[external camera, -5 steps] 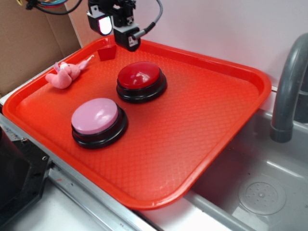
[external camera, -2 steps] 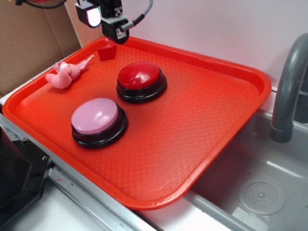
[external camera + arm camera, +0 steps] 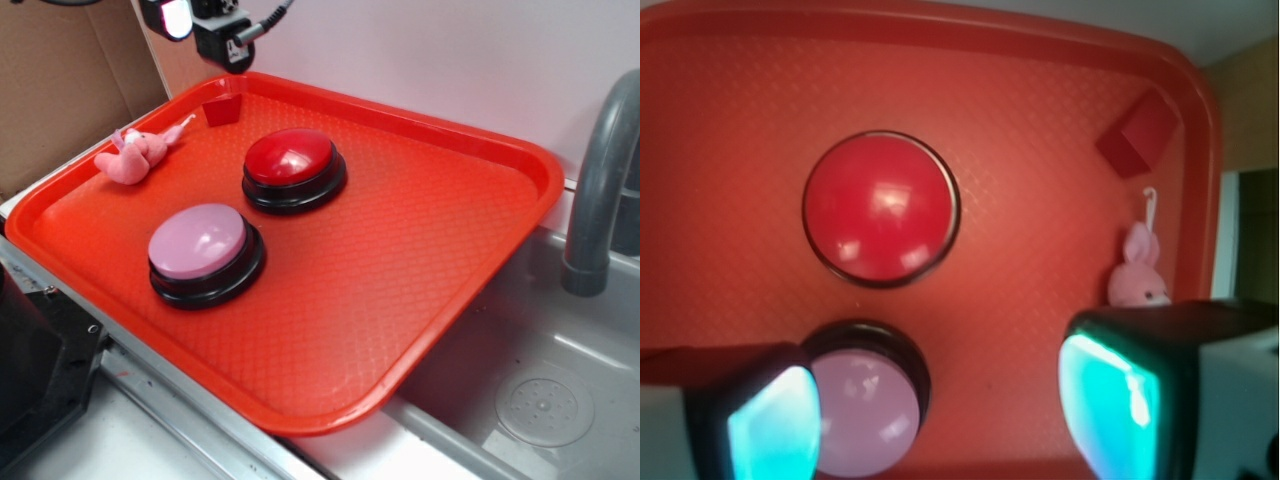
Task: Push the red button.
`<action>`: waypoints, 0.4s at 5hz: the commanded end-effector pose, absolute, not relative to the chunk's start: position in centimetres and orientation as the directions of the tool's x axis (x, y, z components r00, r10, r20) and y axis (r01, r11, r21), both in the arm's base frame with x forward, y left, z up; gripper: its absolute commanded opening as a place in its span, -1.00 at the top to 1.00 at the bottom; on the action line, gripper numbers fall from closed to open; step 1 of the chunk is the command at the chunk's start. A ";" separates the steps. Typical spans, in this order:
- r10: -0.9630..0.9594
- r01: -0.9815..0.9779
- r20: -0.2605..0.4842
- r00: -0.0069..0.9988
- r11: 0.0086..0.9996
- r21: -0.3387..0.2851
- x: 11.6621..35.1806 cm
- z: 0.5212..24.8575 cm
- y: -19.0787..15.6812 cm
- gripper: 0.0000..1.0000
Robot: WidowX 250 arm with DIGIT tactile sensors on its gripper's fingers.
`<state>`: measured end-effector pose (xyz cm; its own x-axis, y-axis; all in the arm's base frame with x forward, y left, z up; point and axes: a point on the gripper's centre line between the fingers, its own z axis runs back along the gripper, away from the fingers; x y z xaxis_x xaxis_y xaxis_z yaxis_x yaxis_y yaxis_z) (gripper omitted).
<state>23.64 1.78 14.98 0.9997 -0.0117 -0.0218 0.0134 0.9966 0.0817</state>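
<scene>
The red button [image 3: 291, 158] [image 3: 880, 208], a glossy dark-red dome on a black base, sits in the middle back of the orange tray [image 3: 450, 230]. My gripper [image 3: 195, 22] [image 3: 940, 420] hangs high above the tray's far left corner, well away from the button and up-left of it. In the wrist view its two pads [image 3: 1110, 405] glow cyan and stand wide apart, with nothing between them. The gripper is open.
A pink-topped button [image 3: 198, 243] [image 3: 865, 415] stands near the tray's front left. A small red block [image 3: 222, 108] [image 3: 1137, 135] and a pink plush bunny [image 3: 133, 155] [image 3: 1137, 275] lie by the left rim. A grey faucet [image 3: 600, 170] and sink [image 3: 540, 400] are to the right.
The gripper has risen and drifted left, away from the red button, towards the tray's far left corner. The buttons and other things have not moved.
</scene>
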 end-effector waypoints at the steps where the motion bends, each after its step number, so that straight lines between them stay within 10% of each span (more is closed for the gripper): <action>1: 0.075 -0.079 0.067 0.995 0.995 0.063 23.0 16.9 2.5 -1.00; 2: 0.101 -0.105 0.068 0.993 0.993 0.056 22.6 17.1 2.4 -1.00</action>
